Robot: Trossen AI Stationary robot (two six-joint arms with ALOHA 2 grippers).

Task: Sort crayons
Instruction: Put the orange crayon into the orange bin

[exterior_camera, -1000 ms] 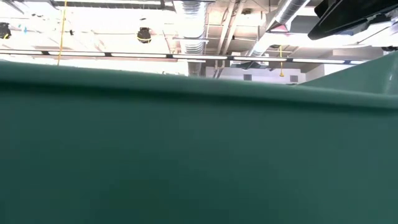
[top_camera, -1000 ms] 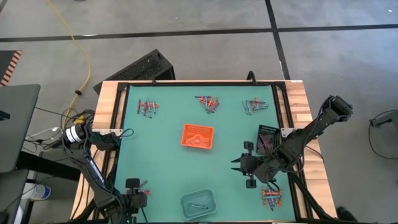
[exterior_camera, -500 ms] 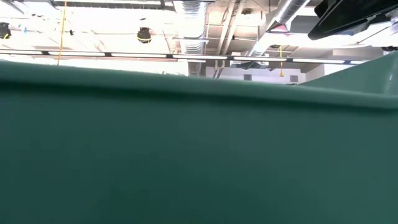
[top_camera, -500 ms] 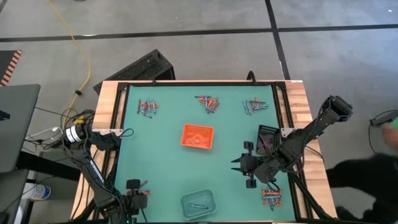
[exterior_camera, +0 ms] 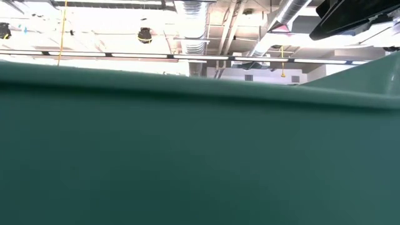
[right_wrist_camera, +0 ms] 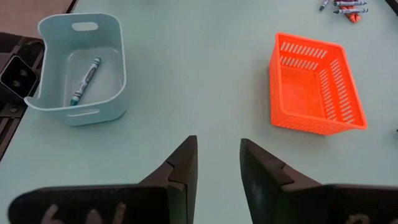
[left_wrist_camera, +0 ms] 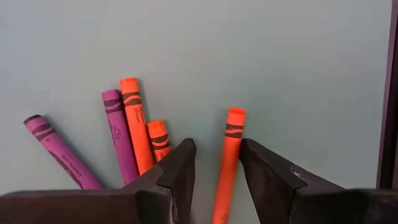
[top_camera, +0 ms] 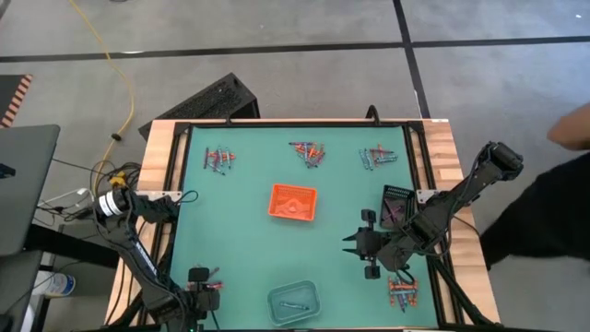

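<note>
We see the small paper-wrapped wax crayons lying in several loose heaps on the green table mat (top_camera: 249, 249): one heap (top_camera: 219, 160) near the far left corner, one (top_camera: 310, 152) at the far middle, one (top_camera: 378, 157) toward the far right, one (top_camera: 402, 293) at the near right, and a small group at the near left edge under the left arm. In the left wrist view, an orange crayon (left_wrist_camera: 228, 158) lies on the mat between the two dark fingers of the left gripper (left_wrist_camera: 216, 168); its jaws stand partly apart on either side of that crayon, and we cannot tell whether the pads actually touch it. Just beside it lie two more orange crayons (left_wrist_camera: 138, 130) and two purple-magenta ones (left_wrist_camera: 118, 140).

One blue-grey crayon (right_wrist_camera: 85, 81) lies alone inside the pale, translucent plastic tray (right_wrist_camera: 118, 68) at the near middle of the mat. The orange slotted plastic basket (right_wrist_camera: 283, 112) sits in the centre, and we make out nothing in it. A black slotted tray (top_camera: 398, 200) stands toward the right edge.

The right gripper (right_wrist_camera: 216, 163) hangs above bare mat between the pale tray and the orange basket, jaws partly open and holding nothing.

A person in dark clothing (top_camera: 544, 207) stands on the floor beside the table's right side.
</note>
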